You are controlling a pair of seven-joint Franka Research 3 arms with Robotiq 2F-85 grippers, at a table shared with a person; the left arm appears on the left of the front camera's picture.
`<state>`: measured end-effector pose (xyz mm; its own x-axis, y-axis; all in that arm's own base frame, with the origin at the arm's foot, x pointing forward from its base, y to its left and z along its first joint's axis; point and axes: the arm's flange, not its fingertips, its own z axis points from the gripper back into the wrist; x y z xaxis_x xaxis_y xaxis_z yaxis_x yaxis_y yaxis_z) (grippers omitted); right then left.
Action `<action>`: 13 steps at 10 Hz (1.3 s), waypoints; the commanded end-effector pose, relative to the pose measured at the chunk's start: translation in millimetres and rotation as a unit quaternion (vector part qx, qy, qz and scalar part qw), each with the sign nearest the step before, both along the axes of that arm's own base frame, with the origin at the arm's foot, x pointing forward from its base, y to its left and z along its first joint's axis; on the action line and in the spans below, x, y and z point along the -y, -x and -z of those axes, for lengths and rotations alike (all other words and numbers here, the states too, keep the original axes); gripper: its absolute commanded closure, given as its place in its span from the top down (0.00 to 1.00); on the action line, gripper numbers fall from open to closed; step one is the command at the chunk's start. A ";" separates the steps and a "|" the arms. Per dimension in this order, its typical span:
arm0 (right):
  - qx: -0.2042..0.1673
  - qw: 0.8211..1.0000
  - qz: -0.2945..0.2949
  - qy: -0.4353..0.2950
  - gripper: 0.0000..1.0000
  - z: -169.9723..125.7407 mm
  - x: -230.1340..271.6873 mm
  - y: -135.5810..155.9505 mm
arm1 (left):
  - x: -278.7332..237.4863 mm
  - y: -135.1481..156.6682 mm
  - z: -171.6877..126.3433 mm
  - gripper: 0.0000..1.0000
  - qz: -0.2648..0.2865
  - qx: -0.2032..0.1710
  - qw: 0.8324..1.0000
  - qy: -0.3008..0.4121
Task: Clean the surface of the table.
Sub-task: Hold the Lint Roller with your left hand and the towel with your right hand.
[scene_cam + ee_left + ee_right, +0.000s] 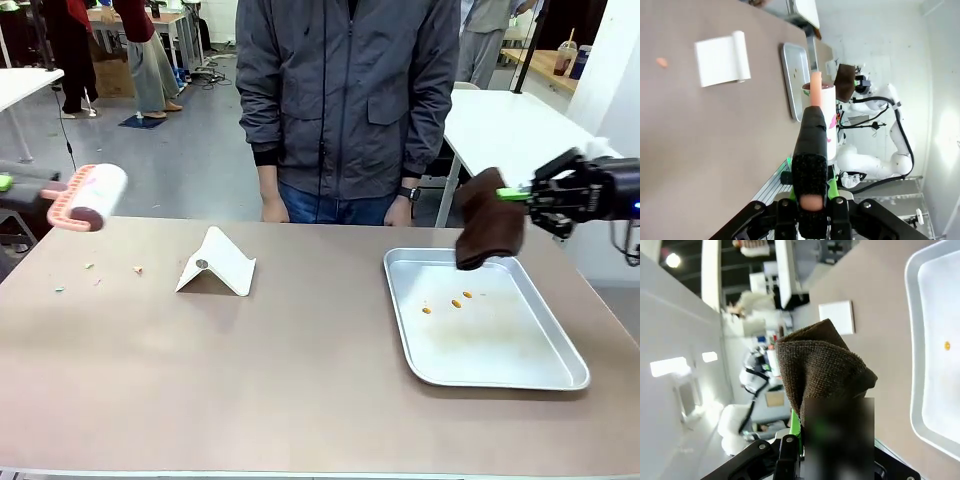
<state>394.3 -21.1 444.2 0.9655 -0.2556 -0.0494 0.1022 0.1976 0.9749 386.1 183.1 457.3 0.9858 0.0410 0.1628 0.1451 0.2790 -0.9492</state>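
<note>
The taupe table spans the front view, with small crumbs near its far left. My left gripper hangs above the table's left edge, shut on the handle of a pink lint roller with a white roll; in the left wrist view the roller rises from between the fingers. My right gripper is shut on a dark brown cloth that hangs over the tray's far edge. In the right wrist view the cloth covers the fingers.
A silver metal tray with a few orange crumbs lies on the right. A folded white card stands left of centre. A person in a grey jacket stands at the far edge, hands down.
</note>
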 end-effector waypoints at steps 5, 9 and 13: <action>0.006 0.987 0.124 -0.101 0.00 26.6 109.9 40.1 | -91.3 -10.5 35.8 0.00 -0.051 -0.021 0.997 0.060; -0.017 0.988 0.134 -0.081 0.00 27.0 115.8 42.8 | -93.1 -9.9 46.1 0.00 -0.056 -0.034 0.997 0.045; -0.017 0.988 0.134 -0.081 0.00 27.0 115.8 42.8 | -93.1 -9.9 46.1 0.00 -0.056 -0.034 0.997 0.045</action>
